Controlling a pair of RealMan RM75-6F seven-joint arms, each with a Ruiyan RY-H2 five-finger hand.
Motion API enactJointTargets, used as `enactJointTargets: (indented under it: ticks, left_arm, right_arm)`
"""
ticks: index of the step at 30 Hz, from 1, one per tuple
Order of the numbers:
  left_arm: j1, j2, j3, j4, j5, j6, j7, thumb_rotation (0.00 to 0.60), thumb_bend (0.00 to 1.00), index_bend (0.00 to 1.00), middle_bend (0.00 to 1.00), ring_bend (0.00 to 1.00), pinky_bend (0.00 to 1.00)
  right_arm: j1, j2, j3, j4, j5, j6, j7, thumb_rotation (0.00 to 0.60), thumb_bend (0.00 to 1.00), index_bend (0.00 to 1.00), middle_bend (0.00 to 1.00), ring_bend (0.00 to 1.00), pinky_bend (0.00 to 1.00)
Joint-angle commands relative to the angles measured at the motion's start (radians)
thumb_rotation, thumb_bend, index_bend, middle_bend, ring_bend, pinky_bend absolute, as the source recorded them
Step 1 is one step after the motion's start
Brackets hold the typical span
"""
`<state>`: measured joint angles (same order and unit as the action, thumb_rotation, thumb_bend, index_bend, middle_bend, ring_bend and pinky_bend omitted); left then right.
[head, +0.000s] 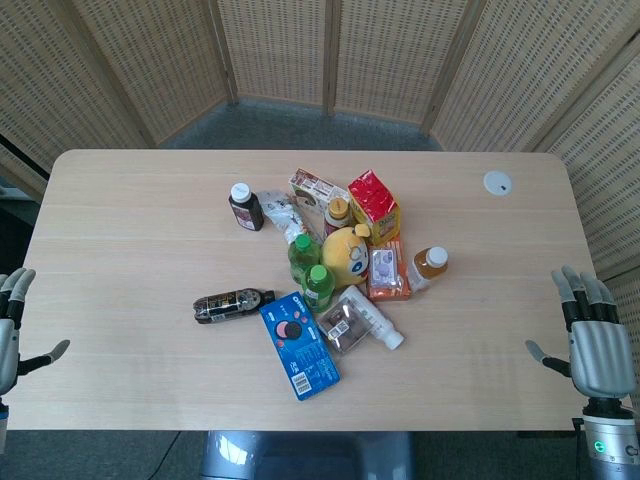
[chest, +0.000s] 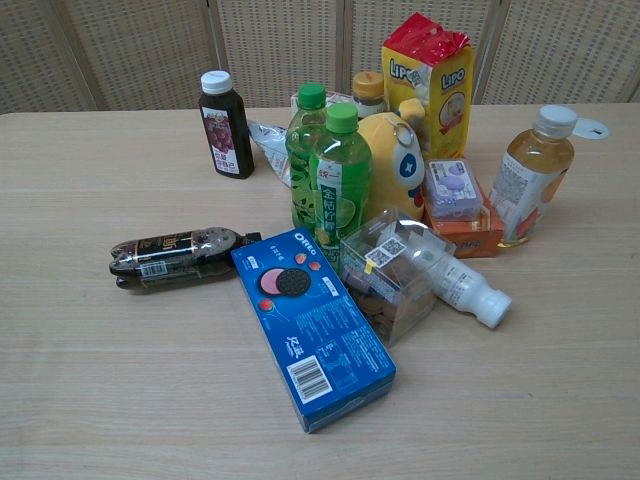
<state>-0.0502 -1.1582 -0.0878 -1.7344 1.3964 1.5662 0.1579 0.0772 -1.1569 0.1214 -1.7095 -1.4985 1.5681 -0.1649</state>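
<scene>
- The left hand (head: 12, 325) sits at the lower left edge of the head view, just off the table (head: 120, 220), fingers spread apart and holding nothing; it does not show in the chest view.
- The right hand (head: 595, 340) sits at the lower right edge of the head view, beside the table's end, fingers apart and upright, holding nothing.
- Both hands are well apart from the pile of goods at the centre of the frame.
- A blue Oreo box (chest: 312, 325) lies flat at the lower middle of the chest view, closed.
- A dark bottle (chest: 175, 256) lies on its side left of the box, filled with dark liquid.
- Two green bottles (chest: 338, 185) stand upright at the centre, capped, with pale green drink inside.
- A clear plastic box (chest: 385, 272) right of the Oreo box holds brown pieces.
- A white bottle (chest: 465, 285) lies on its side against that clear box.
- A tea bottle (chest: 533, 178) stands upright at the right, capped, with amber liquid.
- A small juice bottle (chest: 226, 125) with a white cap stands upright at the upper left, dark inside.
- A red and yellow Lipo pack (chest: 428, 75) stands at the upper middle, behind a yellow plush toy (chest: 392, 165).
- A small purple box (chest: 453, 190) lies on an orange pack (chest: 470, 232).
</scene>
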Motion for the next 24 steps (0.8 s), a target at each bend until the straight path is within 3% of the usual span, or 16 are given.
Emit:
enactJointTargets:
  ticks: [1, 9, 13, 19, 24]
  left_arm:
    - [-0.006, -0.004, 0.002, 0.006, -0.003, -0.016, 0.003, 0.6, 0.0, 0.0, 0.0, 0.0, 0.0]
    - [-0.108, -0.08, -0.018, -0.009, -0.022, -0.149, 0.126, 0.6, 0.0, 0.0, 0.0, 0.0, 0.0]
    - [-0.2, -0.165, -0.05, 0.013, -0.105, -0.284, 0.201, 0.6, 0.0, 0.0, 0.0, 0.0, 0.0]
    - [-0.328, -0.34, -0.081, 0.131, -0.256, -0.43, 0.36, 0.6, 0.0, 0.0, 0.0, 0.0, 0.0]
    - [-0.401, -0.461, -0.093, 0.235, -0.327, -0.477, 0.438, 0.6, 0.0, 0.0, 0.0, 0.0, 0.0]
  right_arm:
    - [0.0, 0.002, -0.001, -0.002, -0.001, -0.001, 0.003, 0.6, 0.0, 0.0, 0.0, 0.0, 0.0]
    - [0.0, 0.012, -0.008, -0.016, -0.007, -0.011, 0.023, 0.6, 0.0, 0.0, 0.0, 0.0, 0.0]
    - [-0.001, 0.016, -0.012, -0.022, -0.012, -0.013, 0.027, 0.6, 0.0, 0.0, 0.0, 0.0, 0.0]
    - [-0.001, 0.025, -0.017, -0.025, -0.014, -0.019, 0.042, 0.6, 0.0, 0.0, 0.0, 0.0, 0.0]
    - [-0.004, 0.034, -0.017, -0.031, -0.015, -0.017, 0.056, 0.6, 0.0, 0.0, 0.0, 0.0, 0.0]
